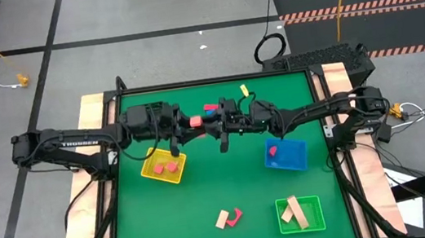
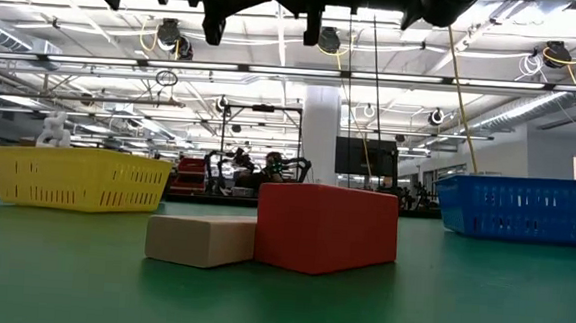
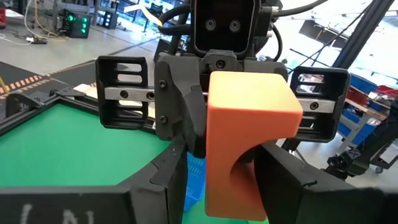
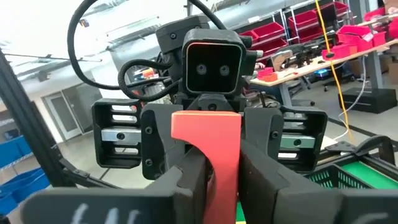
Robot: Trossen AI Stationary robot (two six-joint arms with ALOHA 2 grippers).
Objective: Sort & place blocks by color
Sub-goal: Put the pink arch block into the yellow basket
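Both arms meet above the far middle of the table, and a red block (image 1: pixel 195 121) with an arch cut-out hangs between them. My left gripper (image 1: pixel 187 124) reaches in from the left and is part open around it; its wrist view shows the block (image 3: pixel 249 124) in the gap between its fingers. My right gripper (image 1: pixel 208 124) comes from the right, and the same block (image 4: pixel 214 143) stands between its fingers. A red block (image 1: pixel 211 108) and a blue block (image 1: pixel 210 114) lie on the table behind the grippers. My left gripper (image 3: pixel 221 180) has the red block between its two part-open fingers, coming level from the table's left. The block is lifted clear of the table. My right gripper (image 4: pixel 221 186) has the block's narrow lower part (image 4: pixel 224 168) between its two fingers, coming about level from the table's right. The fingers stand close against both sides. The block is lifted clear, its broad end facing up.
A yellow tray (image 1: pixel 147 170) with two red blocks stands at the left. A blue tray (image 1: pixel 300 157) stands at the right, and a green tray (image 1: pixel 317 212) with tan blocks at the near right. A tan block (image 2: pixel 201 238) and a red block (image 2: pixel 326 227) lie near the front.
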